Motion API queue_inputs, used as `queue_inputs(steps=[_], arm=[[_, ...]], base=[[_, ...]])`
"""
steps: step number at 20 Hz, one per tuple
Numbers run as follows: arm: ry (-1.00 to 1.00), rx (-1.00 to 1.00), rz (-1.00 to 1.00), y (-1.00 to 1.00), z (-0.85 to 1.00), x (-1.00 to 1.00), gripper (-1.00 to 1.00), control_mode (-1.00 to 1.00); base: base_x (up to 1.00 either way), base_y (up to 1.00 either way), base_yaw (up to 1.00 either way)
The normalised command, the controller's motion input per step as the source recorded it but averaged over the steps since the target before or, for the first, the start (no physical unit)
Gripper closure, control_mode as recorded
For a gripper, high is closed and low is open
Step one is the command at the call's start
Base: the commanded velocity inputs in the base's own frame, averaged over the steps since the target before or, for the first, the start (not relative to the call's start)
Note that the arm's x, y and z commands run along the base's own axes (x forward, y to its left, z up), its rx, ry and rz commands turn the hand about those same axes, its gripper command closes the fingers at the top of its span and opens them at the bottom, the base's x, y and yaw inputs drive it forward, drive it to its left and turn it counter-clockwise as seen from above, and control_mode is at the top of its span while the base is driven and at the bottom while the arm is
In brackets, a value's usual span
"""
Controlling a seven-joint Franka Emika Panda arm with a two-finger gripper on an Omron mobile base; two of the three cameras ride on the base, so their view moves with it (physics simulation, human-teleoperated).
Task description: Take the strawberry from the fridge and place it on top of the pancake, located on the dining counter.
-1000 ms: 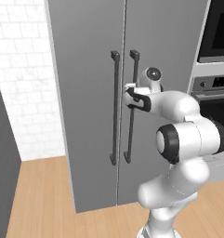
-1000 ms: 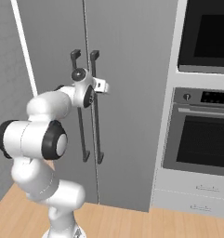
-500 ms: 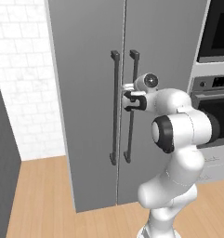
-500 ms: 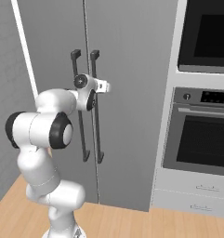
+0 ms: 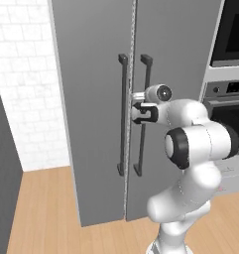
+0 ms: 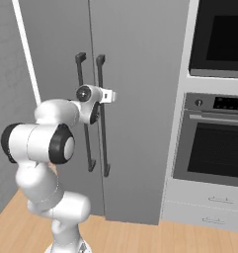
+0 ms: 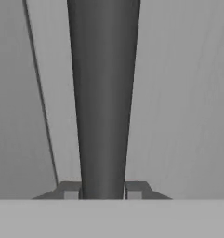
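At the fridge [image 5: 91, 99], left door shut, right one just ajar; left handle [image 5: 122, 114] free, gripper [image 5: 140, 112] clamped on the right handle [image 5: 142, 149] about mid-height, fingers [image 7: 70, 190] hugging the bar. Strawberry presumably inside, unseen. Step in hand: opening the right door. Next move likely calls for pulling outward along the hinge arc, keeping the clamp from sliding.

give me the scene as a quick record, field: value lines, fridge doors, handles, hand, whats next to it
fridge: grey, two doors, left shut, right slightly ajar
handles: two long dark vertical bars beside the centre seam
hand: shut on the right handle, a fingertip on each side of the bar
grip height: upper half of the bar
strawberry: hidden behind the doors
beside fridge: built-in oven to its right
floor: light wood
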Motion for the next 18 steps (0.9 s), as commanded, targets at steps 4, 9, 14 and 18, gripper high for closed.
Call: queue_inputs(steps=[4, 9, 14, 18], arm=[[0.09, 0.1, 0.0, -0.77, 0.16, -0.99, 1.0, -1.0], [0.22, 0.11, -0.04, -0.95, 0.27, -1.0, 1.0, -1.0], [0.24, 0.08, -0.04, -0.93, 0.25, -0.98, 1.0, -1.0], [0.21, 0.11, -0.05, -0.99, 0.06, -0.99, -1.0, -1.0]], base=[[0.0, 0.0, 0.0], [0.0, 0.0, 0.0], [0.0, 0.0, 0.0], [0.0, 0.0, 0.0]])
